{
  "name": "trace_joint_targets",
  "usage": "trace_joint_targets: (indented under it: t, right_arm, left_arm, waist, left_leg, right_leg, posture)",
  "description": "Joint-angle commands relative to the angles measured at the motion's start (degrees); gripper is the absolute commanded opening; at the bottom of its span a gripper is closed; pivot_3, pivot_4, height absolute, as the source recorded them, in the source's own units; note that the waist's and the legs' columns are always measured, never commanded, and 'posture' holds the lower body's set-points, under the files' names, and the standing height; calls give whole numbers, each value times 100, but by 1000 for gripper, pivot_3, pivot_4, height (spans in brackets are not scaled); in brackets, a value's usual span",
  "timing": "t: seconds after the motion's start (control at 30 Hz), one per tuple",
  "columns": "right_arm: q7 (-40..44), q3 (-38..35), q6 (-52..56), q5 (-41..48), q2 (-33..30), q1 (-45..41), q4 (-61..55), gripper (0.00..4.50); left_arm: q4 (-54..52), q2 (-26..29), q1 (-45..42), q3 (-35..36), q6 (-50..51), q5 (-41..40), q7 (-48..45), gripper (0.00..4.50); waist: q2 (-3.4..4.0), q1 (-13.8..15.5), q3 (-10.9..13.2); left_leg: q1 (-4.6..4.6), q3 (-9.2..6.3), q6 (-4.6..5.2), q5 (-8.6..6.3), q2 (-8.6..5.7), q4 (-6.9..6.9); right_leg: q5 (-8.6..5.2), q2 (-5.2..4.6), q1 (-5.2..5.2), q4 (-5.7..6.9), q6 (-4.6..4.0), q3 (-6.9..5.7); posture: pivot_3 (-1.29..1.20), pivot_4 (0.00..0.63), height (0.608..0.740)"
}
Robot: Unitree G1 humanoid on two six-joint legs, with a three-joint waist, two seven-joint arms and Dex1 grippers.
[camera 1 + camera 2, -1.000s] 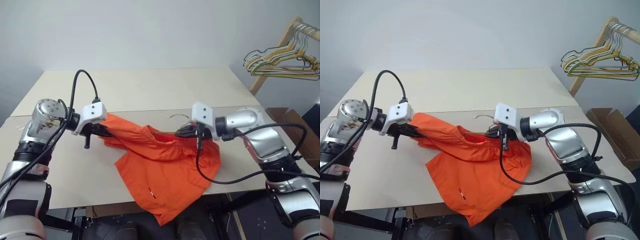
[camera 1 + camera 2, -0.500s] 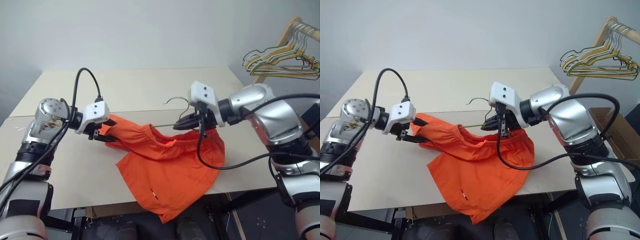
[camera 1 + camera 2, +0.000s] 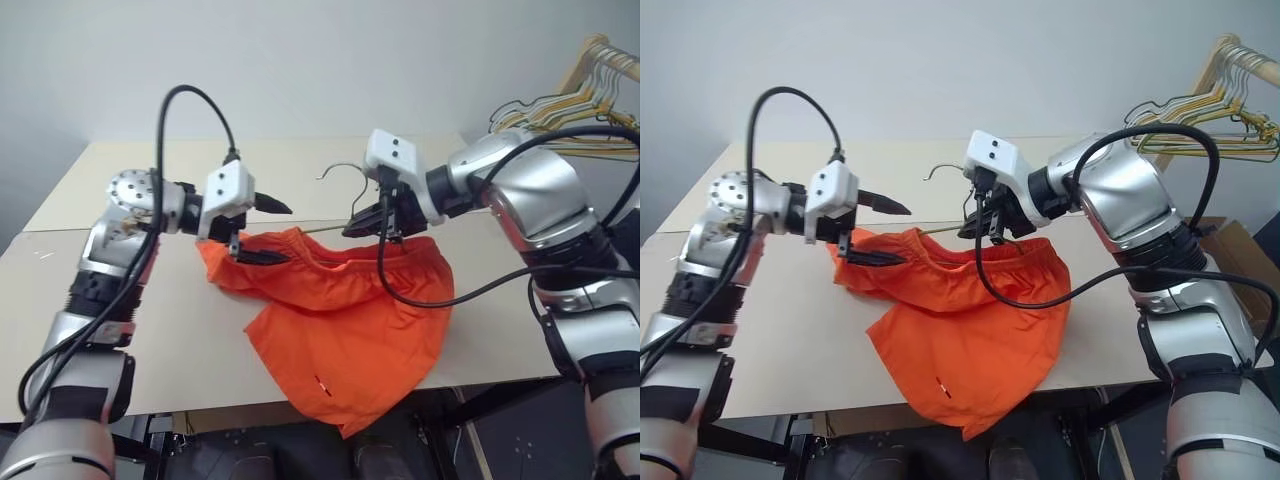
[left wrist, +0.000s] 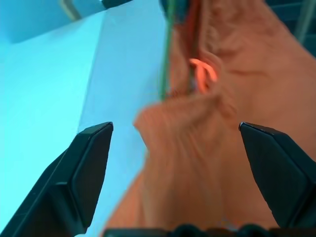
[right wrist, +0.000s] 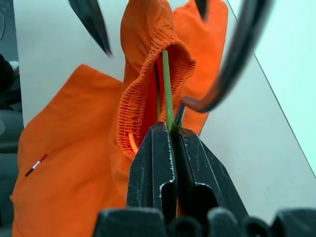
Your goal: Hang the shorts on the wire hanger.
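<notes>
The right claw (image 3: 366,226) is clamped tight on the wire hanger (image 5: 167,84), whose hook (image 3: 340,172) rises just beside it. From the claw the wire runs into the gathered waistband of the shorts (image 3: 345,325), which hang below and spill over the table (image 3: 130,330) edge. The left claw (image 3: 268,232) stands wide open at the shorts' far end, gripping nothing, its lower finger (image 3: 262,257) at the fabric.

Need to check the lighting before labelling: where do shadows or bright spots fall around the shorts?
Left eye view: soft, even light; the shorts cast a faint shadow on the table. Right wrist view: a bright orange drawstring at their waistband, beside the wire hanger pinched in the right tool. Left wrist view: the same drawstring among the folds.
</notes>
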Motion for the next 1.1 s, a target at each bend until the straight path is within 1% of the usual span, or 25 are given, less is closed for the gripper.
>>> trace_joint_targets:
  t: [0.03, 0.1, 0.2, 0.23, 0.33, 0.37, 0.4, 0.43, 0.53, 0.67, 0.77, 0.9, 1.03, 1.1]
  right_arm:
    - [-58, -285, 106, 114, -53, -192, -283, 0]
    - [-75, -310, 136, 155, -81, -191, -358, 0]
    - [-94, -356, 172, 220, -119, -190, -447, 0]
    - [-99, -371, 176, 238, -127, -186, -478, 0]
    - [-110, -405, 190, 304, -154, -172, -544, 0]
    - [-121, -413, 198, 325, -161, -166, -561, 0]
    - [-125, -426, 200, 349, -170, -154, -584, 0]
    - [-130, -439, 199, 372, -174, -148, -593, 0]
    - [-152, -488, 207, 454, -176, -132, -621, 0]
    - [-209, -595, 36, 483, -154, -15, -724, 0]
    - [-355, -649, -333, 353, -176, 250, -902, 0]
    - [-500, -708, -462, 284, -307, 541, -1142, 1118]
    - [-762, -1181, -152, 469, -589, 834, -1475, 2555]
    - [-846, -1447, -27, 570, -763, 963, -1619, 3177]
  left_arm:
    - [508, -46, -255, -247, -339, 418, 22, 4455]
    - [784, -95, -367, -345, -436, 545, -50, 4455]
    - [1035, -143, -448, -442, -583, 593, -309, 4455]
    - [1094, -188, -460, -435, -593, 618, -256, 4061]
    - [1231, -291, -503, -384, -653, 639, -194, 3278]
    - [1238, -317, -511, -365, -627, 628, -191, 2958]
    - [1236, -334, -509, -354, -620, 621, -196, 2537]
    - [1234, -345, -504, -349, -622, 620, -201, 2287]
    - [1194, -338, -463, -325, -598, 599, -225, 1377]
    - [1105, -293, -397, -270, -512, 549, -241, 54]
    - [1061, -263, -383, -256, -376, 578, -182, 9]
    - [937, -210, -310, -198, -190, 538, -98, 0]
    - [654, -59, -61, -116, 77, 431, -103, 0]
    - [481, 16, 84, -77, 184, 403, -91, 0]
  waist:
    - [1, -29, -1]
    - [2, -43, -1]
    - [2, -88, -1]
    - [2, -96, -1]
    - [2, -107, -1]
    - [2, -123, -1]
    - [2, -135, -1]
    - [2, -147, -1]
    - [3, -177, -1]
    - [3, -174, -1]
    - [2, -165, -1]
    - [3, -169, -1]
    - [3, -168, -1]
    - [3, -162, -1]
  left_leg:
    - [0, 0, 0, 0, 0, 0]
    - [0, -1, 0, 0, 1, -1]
    - [-2, -1, 0, 0, 1, -1]
    - [-3, -1, 0, 0, 0, -1]
    - [-5, -1, 0, 0, -1, -1]
    - [-6, -1, 0, 0, -1, 0]
    - [-6, -1, 0, 0, -1, -1]
    - [-5, -2, 0, 0, 0, -1]
    - [-5, -4, 0, 0, 1, -1]
    - [-5, -6, 0, 0, 0, -2]
    - [-6, -7, 0, 0, 0, -2]
    - [-5, -7, 0, 0, -1, -1]
    - [-5, -8, 0, 0, 0, -3]
    - [-5, -8, 1, 0, 0, -3]
  right_leg:
    - [0, 1, -1, 1, 0, 0]
    - [0, 3, -5, 0, 0, 1]
    - [0, 3, -7, -7, 0, 1]
    - [0, 2, -6, -7, 0, 1]
    - [0, -1, -5, -7, 0, 1]
    - [0, -1, -5, -7, 0, 1]
    - [0, -1, -5, -6, 0, 1]
    - [0, -1, -5, -6, 0, 1]
    - [0, 1, -6, -6, 0, 1]
    - [-1, 1, -6, -6, 1, 0]
    - [0, 0, -6, -6, 1, -1]
    - [-1, 0, -4, -7, 1, -1]
    - [-1, 0, -5, -6, 1, 0]
    - [-1, 0, -5, -7, 1, 0]
  posture:
    - [-55, 0, 740]
    - [-99, 0, 740]
    - [-99, 0, 740]
    - [-99, 0, 740]
    - [-99, 0, 740]
    - [-99, 0, 740]
    - [-99, 0, 740]
    - [-104, 0, 740]
    - [-103, 0, 740]
    - [-99, 0, 740]
    - [-98, 0, 740]
    - [-99, 7, 740]
    - [-99, 15, 740]
    - [-98, 18, 740]
